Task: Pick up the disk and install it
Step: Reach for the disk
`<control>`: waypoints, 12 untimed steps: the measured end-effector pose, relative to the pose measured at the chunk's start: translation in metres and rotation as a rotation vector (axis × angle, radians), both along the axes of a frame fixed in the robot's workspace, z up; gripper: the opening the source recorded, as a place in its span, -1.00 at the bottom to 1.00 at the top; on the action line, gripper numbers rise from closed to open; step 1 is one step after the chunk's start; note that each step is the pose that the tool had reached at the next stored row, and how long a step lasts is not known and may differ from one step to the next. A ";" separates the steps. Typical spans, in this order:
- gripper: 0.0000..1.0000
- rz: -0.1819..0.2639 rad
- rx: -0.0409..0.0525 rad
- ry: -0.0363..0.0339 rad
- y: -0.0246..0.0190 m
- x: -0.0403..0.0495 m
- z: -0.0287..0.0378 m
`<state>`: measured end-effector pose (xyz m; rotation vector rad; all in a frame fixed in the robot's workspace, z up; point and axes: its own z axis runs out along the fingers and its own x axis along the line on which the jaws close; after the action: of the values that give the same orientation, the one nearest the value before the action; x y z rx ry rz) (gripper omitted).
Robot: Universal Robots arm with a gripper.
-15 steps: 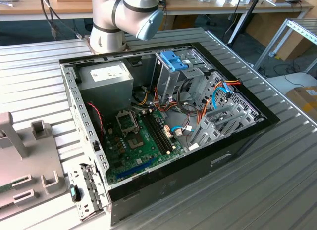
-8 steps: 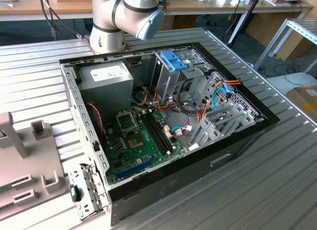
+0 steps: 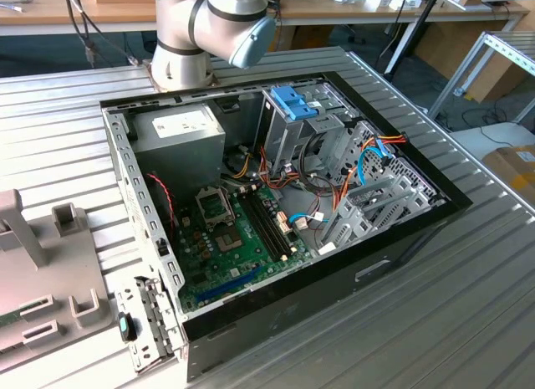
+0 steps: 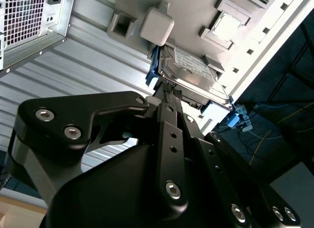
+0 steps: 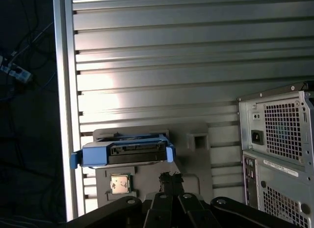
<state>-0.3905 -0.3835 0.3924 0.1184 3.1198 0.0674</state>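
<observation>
Silver-grey disk (image 4: 194, 66): a flat metal hard drive with its white printed label facing sideways. It is clipped in a bright blue plastic carrier whose tabs stick out at both ends.
Disk place: it stands on edge in the grey fixture tray (image 4: 196, 12), outside the computer case (image 3: 276, 305). It sits along the tray side nearest the edge of the ribbed aluminium table (image 5: 171, 66).
Neighbour: a small processor chip (image 5: 119, 184) sits in a tray pocket just beside the disk.
Gripper (image 4: 168, 90): the black linkage hand is near the disk edge that faces it. It is fully shut, and you see nothing in its hold.
Risk, grip: if you close on the blue plastic alone, the carrier will likely flex and the disk may tilt or slip.
Risk, drop: the table edge is close, so a lost disk could go over it.
Risk, neighbour: a skewed approach could knock the chip out of its pocket.
Risk, install: the silver drive cage (image 3: 288, 138) stands at the far side of the case under a blue latch (image 3: 294, 103). Orange and blue cables (image 3: 368, 163) hang just beside it, and a tilted disk could snag them or jam at the cage mouth.
</observation>
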 end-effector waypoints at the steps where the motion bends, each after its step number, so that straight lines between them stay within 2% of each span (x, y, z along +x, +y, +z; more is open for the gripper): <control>1: -0.79 0.000 0.0000 0.0000 0.0000 0.0000 0.0000; 5: -0.79 0.000 0.0000 0.0000 0.0020 -0.0001 0.0000; 7: -0.79 0.000 0.0000 0.0000 0.0062 -0.0001 0.0000; 9: -0.79 0.000 0.0000 -0.0001 0.0084 -0.0002 -0.0001; 12: -0.79 0.000 0.0000 0.0000 0.0094 -0.0002 0.0000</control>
<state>-0.3907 -0.3741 0.3924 0.1184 3.1198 0.0673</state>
